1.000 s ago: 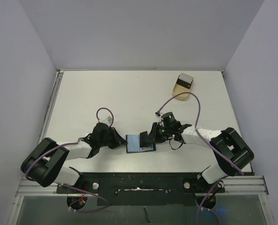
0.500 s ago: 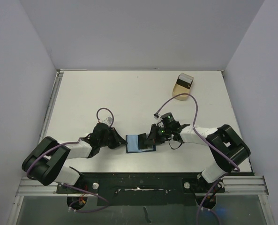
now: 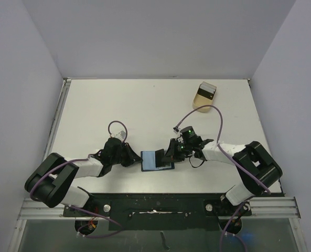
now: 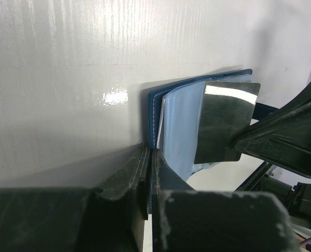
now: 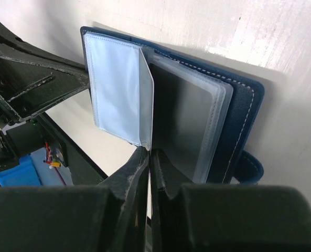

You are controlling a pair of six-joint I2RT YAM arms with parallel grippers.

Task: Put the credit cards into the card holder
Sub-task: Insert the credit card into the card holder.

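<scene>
Both arms lie low over the desk (image 3: 118,105), reaching in from the outer near corners with elbows bent, their wrists meeting head-on near the middle of its front half. The left gripper (image 3: 136,158) comes in from the left and the right gripper (image 3: 168,154) from the right, and the card holder (image 3: 156,160) lies open on the desk between them.

Against a second ago very little has changed. The right arm's elbow has drawn slightly in toward the centre, while the left arm and the card holder sit where they were.

The left jaws are pressed together on the left edge of the card holder's blue cover, pinning it to the desk. The right jaws are also pressed together. In the left wrist view they pinch a dark card (image 4: 226,121) by one end, holding it on edge over the open clear sleeves (image 5: 116,89). In the right wrist view that card runs edge-on from the fingertips and barely shows, with one pale sleeve leaf standing just left of it. Whether the card's far end has entered a pocket I cannot tell.

The other credit cards (image 3: 207,89) sit stacked in a tan dish (image 3: 201,100) at the far right of the desk, well apart from both arms.
</scene>
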